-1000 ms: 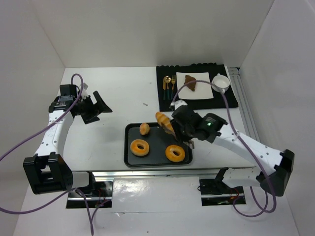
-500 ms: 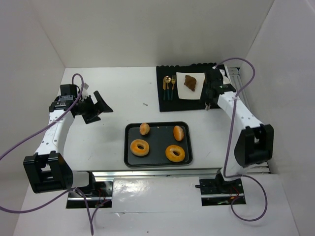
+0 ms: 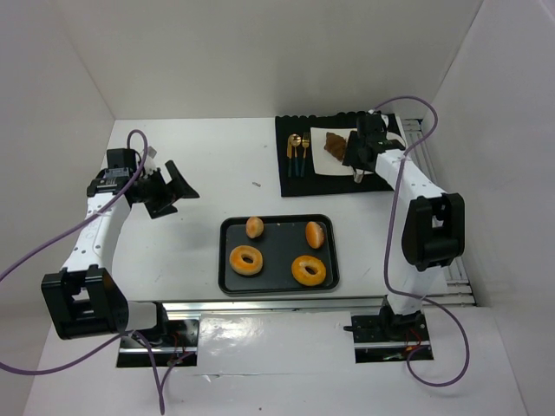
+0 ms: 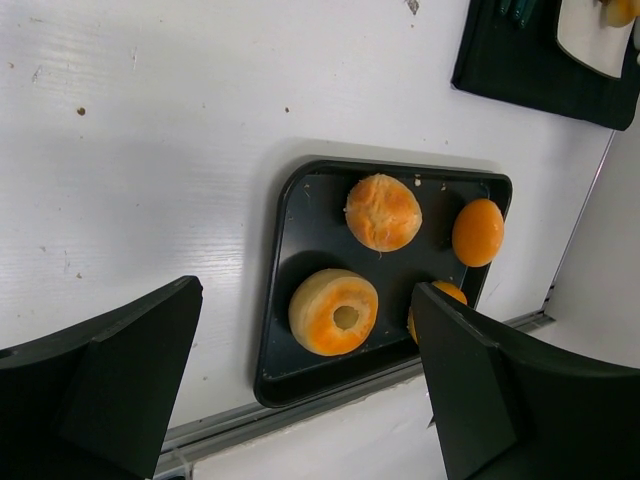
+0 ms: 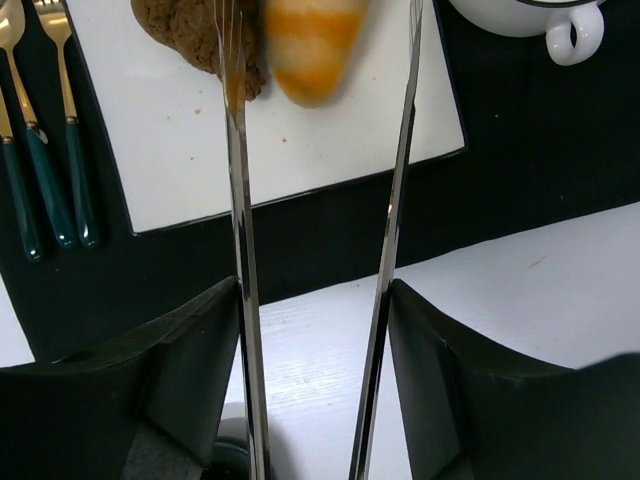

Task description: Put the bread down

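In the right wrist view a striped orange bread (image 5: 305,45), blurred, is over the white plate (image 5: 330,150) beside a brown pastry (image 5: 180,30). My right gripper (image 5: 315,300) is part open around metal tongs (image 5: 243,300), whose blades stand spread; the right blade is clear of the bread. From above, the right gripper (image 3: 357,154) hovers at the plate (image 3: 342,166) on the black mat (image 3: 295,184). My left gripper (image 3: 173,189) is open and empty at the table's left; in the left wrist view it (image 4: 305,292) looks down on the tray (image 4: 300,215).
The black tray (image 3: 277,290) near the front holds two ring breads (image 3: 245,260) and two round buns (image 3: 255,227). Green-handled cutlery (image 5: 50,180) lies left of the plate, and a white cup (image 5: 540,15) stands to its right. White walls enclose the table.
The right arm swung from above the tray to the plate at the back right, carrying the bread in the tongs. The tong blades have since spread apart. The left arm stayed still.
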Controlling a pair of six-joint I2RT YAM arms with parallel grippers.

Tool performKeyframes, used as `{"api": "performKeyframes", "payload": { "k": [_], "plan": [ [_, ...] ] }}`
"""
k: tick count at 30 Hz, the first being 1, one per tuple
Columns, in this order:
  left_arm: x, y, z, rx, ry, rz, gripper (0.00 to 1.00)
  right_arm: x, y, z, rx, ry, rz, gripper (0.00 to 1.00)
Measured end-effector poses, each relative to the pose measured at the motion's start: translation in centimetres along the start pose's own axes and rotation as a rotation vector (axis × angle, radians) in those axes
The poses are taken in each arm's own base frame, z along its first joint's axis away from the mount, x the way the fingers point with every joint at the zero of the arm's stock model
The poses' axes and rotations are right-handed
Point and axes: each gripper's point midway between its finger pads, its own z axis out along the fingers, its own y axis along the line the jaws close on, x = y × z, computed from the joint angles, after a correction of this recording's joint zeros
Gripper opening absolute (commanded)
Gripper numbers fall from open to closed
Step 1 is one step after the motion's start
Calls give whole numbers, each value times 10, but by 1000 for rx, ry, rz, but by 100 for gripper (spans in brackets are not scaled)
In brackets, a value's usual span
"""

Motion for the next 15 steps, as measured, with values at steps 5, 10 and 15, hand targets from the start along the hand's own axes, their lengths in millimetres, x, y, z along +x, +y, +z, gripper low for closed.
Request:
{"api": "performKeyframes", "payload": {
  "k": [5, 10, 15],
  "plan": [
    [0, 1, 1, -2, 3, -2, 100, -4, 0, -5, -5, -13, 5, 61],
    [0, 0, 1, 0, 4, -1, 100, -22, 3, -46, -50, -94, 8, 50],
    [1, 0, 1, 4, 6, -1, 100, -45, 29, -126, -186, -236, -27, 43]
  ]
}}
